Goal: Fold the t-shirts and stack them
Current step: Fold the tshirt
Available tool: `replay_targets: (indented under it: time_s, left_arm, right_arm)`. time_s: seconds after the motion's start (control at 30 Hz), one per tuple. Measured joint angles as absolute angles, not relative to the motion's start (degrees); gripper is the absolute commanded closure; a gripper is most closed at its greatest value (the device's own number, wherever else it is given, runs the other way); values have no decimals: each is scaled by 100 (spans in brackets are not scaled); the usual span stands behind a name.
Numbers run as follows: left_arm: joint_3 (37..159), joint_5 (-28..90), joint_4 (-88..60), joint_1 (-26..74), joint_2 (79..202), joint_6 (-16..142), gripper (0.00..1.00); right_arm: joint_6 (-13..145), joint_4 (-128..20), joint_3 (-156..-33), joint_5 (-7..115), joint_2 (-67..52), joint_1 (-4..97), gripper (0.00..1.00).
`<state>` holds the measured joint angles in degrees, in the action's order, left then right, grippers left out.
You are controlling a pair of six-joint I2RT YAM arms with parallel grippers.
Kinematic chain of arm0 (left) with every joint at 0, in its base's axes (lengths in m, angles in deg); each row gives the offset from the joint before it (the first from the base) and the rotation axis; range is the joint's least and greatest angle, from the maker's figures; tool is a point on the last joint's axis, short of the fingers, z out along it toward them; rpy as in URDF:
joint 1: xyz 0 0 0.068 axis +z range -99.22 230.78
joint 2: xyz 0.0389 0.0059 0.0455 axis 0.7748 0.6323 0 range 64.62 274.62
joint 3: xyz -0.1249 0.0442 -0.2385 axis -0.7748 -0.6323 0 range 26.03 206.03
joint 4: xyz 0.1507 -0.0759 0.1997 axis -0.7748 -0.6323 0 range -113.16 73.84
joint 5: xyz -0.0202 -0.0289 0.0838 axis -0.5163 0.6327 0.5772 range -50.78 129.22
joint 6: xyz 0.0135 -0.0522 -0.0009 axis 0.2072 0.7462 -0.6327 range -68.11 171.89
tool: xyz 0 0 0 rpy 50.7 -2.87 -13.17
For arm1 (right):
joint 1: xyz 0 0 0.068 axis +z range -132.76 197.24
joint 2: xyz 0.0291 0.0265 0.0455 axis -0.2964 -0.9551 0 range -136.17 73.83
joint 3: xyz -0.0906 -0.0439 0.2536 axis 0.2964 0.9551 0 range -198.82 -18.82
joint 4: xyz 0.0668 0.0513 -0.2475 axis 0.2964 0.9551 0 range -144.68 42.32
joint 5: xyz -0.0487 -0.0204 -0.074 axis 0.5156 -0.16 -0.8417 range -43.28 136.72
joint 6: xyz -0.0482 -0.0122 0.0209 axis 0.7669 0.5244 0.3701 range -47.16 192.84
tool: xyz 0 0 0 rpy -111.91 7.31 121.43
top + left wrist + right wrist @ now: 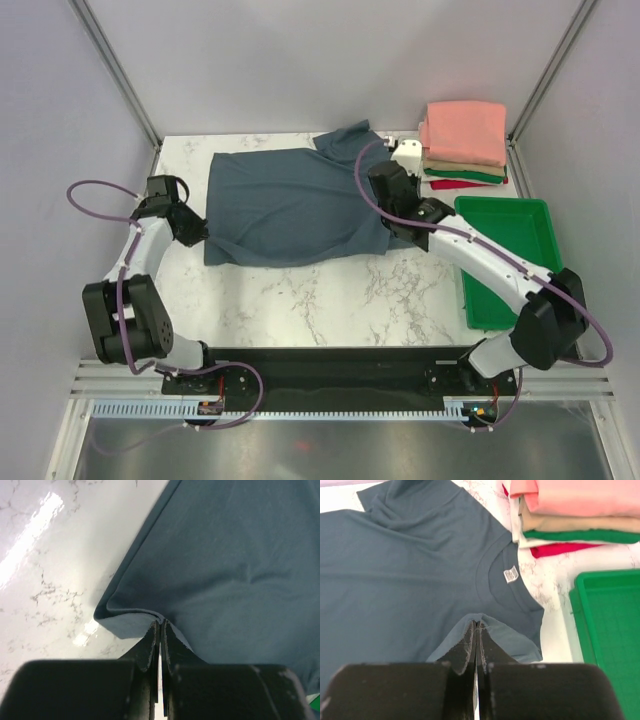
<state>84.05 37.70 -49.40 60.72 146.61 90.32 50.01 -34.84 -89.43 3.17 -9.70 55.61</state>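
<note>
Two claws, both pinched tight on cloth. Jaws of the left gripper (160, 624) are closed on the near hem corner of the blue-grey t-shirt (290, 205), a small fold bunched at the tips. Those of the right gripper (476, 624) are closed on the near sleeve, just this side of the collar. (Ines)

Noted. Where does the shirt lie? (Tom)

Spread on the marble table (330, 300), hem left, collar right, far sleeve crumpled toward the back edge. Off the collar end, at the far right, sits the folded stack (463, 135): salmon-pink on top, then tan, green, red. It is near the shirt; touching or not, can't tell. Beside it, closer to us, is the green tray (510, 260). (Ines)

Step as I read it: first lengthwise fold, near edge carried toward the far one. How to do it well? (Tom)

My judgement: raise both ends together and only a little. Hold the edge taut between the claws so it doesn't sag. Travel level, lay it parallel to the far side with the sleeve inside, and let go both at once. An uneven lift would skew the crease. (Ines)

And the cloth itself? (Tom)

Matte slate knit, soft and limp. Mostly flat, with a shallow pucker near the left claw and a white label inside the collar. Expect it to drape and drag on the marble. (Ines)
</note>
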Motion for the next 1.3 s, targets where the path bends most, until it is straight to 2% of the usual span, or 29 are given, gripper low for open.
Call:
replay_targets:
  time_s: [0.37, 0.77, 0.87, 0.9, 0.93, 0.97, 1.0, 1.07, 1.2, 1.3]
  left_arm:
    - [9891, 3783, -4946, 6124, 16327, 8991, 98]
    - [10573, 3823, -5114, 6271, 17328, 8973, 98]
    - [10997, 3873, -5257, 6273, 17579, 8940, 85]
    - [11150, 3864, -5298, 6284, 17656, 8901, 67]
    - [11325, 3845, -5340, 6295, 17732, 8822, 61]
    - [11517, 3755, -5390, 6312, 17809, 8765, 57]
    - [11721, 3648, -5427, 6327, 17881, 8731, 51]
    - [12037, 3510, -5493, 6332, 17973, 8650, 49]
    - [12070, 3477, -5560, 6295, 17769, 8560, 48]
    - [11006, 3547, -5340, 6253, 16989, 8578, 48]
  right_arm:
    - [5488, -3611, -10556, 910, -2664, 4765, 100]
    - [5635, -3519, -11983, 1297, -4209, 4247, 100]
    - [5661, -3362, -12423, 1364, -4561, 4138, 100]
    - [5676, -3318, -12587, 1375, -4683, 4096, 97]
    - [5689, -3270, -12748, 1377, -4788, 4061, 89]
    - [5718, -3171, -12984, 1377, -4915, 4020, 62]
    - [5729, -3112, -13227, 1373, -5046, 3981, 44]
    - [5825, -2942, -13727, 1371, -5280, 3913, 17]
    - [5888, -2765, -14176, 1393, -5378, 3825, 13]
    - [5694, -2763, -13682, 1666, -5013, 3804, 13]
